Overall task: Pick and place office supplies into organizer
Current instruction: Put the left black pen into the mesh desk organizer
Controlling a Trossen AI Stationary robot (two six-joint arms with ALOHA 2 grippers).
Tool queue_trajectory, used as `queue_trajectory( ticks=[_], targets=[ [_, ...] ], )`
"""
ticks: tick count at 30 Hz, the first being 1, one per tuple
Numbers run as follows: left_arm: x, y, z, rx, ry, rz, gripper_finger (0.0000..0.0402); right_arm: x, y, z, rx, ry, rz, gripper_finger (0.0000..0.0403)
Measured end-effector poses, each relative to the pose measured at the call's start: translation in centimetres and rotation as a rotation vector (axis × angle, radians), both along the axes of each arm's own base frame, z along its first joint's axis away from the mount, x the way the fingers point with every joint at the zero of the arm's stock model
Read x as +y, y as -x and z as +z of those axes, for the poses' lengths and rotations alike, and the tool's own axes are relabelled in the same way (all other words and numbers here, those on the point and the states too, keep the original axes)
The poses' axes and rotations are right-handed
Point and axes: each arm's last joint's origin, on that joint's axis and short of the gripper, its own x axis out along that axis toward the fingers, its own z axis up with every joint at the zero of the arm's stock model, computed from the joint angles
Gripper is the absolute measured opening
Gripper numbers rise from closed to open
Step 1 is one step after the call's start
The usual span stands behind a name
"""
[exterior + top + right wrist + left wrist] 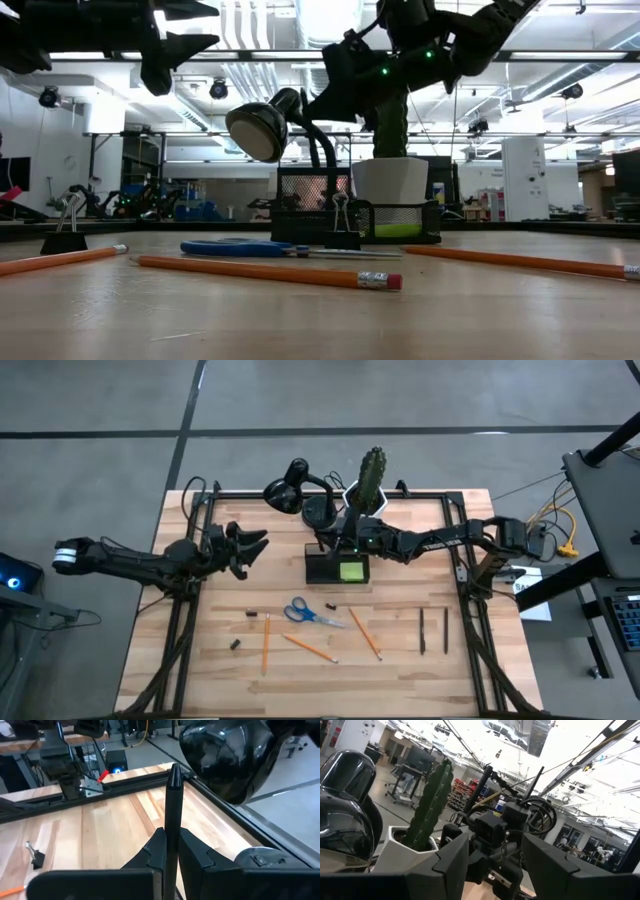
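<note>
My right gripper point(333, 546) hangs over the black organizer point(337, 568), shut on a thin dark pen point(173, 805). A lime-green sticky pad point(352, 571) lies in the organizer. My left gripper point(248, 546) is open and empty, raised above the table left of the organizer; it also shows in the low view point(170, 48). On the near table lie blue-handled scissors point(312, 613), three orange pencils point(266, 643) point(310, 648) point(365, 633), two dark pens point(422, 630) point(445, 630) and small dark clips point(251, 616). My right gripper pinches the pen's shaft point(171, 851) between its two fingers point(194, 854). The pen stands upright across the fingers, and its pointed end point(174, 774) sticks out well above them. The pen is lifted clear of the table, above the organizer.
A black desk lamp point(295, 495) and a cactus in a white pot point(370, 485) stand just behind the organizer, close to my right gripper. A dark metal frame point(190, 620) runs along the table's sides. Free wood lies to the organizer's left and right.
</note>
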Motion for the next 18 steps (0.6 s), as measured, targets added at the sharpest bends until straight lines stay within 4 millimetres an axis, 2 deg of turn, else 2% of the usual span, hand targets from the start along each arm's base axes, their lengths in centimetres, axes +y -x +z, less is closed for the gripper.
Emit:
queue_trajectory(
  ticks=[10,18],
  targets=[
    [0.0,-0.2,-0.2,0.009,0.0,0.001,0.0168,-1.1,0.5,-0.7,0.028,-0.03,-0.037,0.002],
    [0.0,-0.7,-0.7,0.047,0.001,0.003,0.0168,-1.0,1.1,-1.8,0.026,-0.089,-0.053,0.002]
  ],
)
